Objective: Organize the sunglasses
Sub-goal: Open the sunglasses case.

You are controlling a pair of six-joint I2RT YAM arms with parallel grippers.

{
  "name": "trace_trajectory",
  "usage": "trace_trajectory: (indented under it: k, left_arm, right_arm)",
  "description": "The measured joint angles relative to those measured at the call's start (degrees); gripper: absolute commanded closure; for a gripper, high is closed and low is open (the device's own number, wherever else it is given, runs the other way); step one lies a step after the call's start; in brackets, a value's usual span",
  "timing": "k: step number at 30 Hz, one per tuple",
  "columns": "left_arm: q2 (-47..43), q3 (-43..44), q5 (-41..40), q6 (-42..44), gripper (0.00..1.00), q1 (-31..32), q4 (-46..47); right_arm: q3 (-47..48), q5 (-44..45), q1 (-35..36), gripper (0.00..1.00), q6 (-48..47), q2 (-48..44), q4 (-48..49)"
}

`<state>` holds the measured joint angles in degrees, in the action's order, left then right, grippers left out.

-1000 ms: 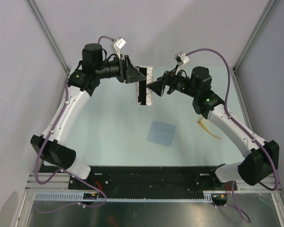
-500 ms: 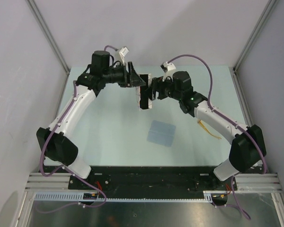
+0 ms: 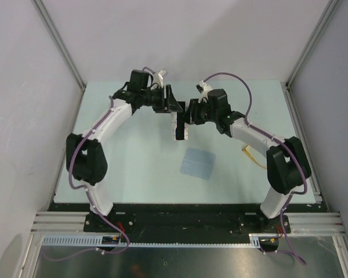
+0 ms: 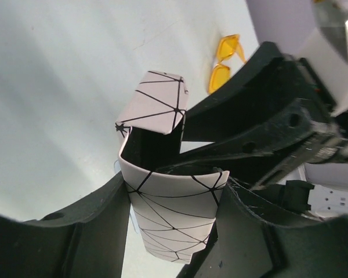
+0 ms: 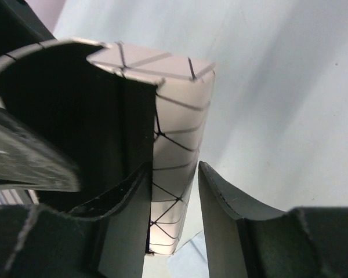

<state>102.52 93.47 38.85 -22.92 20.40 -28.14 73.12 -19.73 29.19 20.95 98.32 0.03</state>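
The white case [image 3: 180, 125] with black triangle lines hangs open above the table's far middle. My left gripper [image 3: 173, 108] is shut on its curved end [image 4: 174, 214]. My right gripper [image 3: 188, 113] straddles one side wall of the case [image 5: 180, 133]: one finger sits inside the black interior and the other stands outside, with a gap still showing to the wall. The sunglasses [image 3: 253, 156], with their yellow-orange frame and amber lenses, lie on the table at the right, partly under my right arm, and show in the left wrist view [image 4: 223, 61].
A flat blue-grey cloth [image 3: 198, 163] lies on the table in front of the case, and its corner shows below the case [image 5: 188, 263]. Grey walls stand along the left, right and back of the pale green table [image 3: 133, 156].
Both arms have swung inward and the case has shifted slightly right and down. My right gripper has come up to the case and narrowed its jaws around one wall.
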Motion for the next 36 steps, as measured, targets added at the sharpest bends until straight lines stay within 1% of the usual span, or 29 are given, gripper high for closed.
trace_trajectory:
  k: [4,6,11,15,23,30,36]
  left_arm:
    - [5.6,-0.7,0.3,0.0,0.75,0.0,0.8]
    - [8.1,-1.7,1.2,0.0,0.77,0.0,2.3]
    - [15.8,-2.3,5.0,-0.6,0.76,-0.1,5.5]
    - [19.8,-2.7,6.2,-0.8,0.76,-0.9,6.1]
    - [21.0,-4.0,10.1,-1.3,0.77,-3.9,6.8]
    - [21.0,-4.5,11.0,-1.2,0.75,-5.9,7.1]
    - [20.9,-4.7,12.3,-1.3,0.76,-7.6,7.3]
  right_arm:
    - [1.8,1.1,-0.2,0.58,-0.3,3.6,-2.4]
    - [2.5,2.6,-0.2,0.56,-0.9,5.5,-3.9]
    - [3.3,6.1,0.3,0.51,-2.7,9.7,-8.3]
    - [4.5,7.6,0.8,0.5,-3.7,13.3,-10.2]
    - [7.7,7.8,2.2,0.51,-4.0,16.2,-10.5]
    - [8.8,7.7,3.0,0.5,-3.8,16.7,-10.6]
    - [11.3,7.7,4.2,0.48,-3.8,18.6,-11.0]
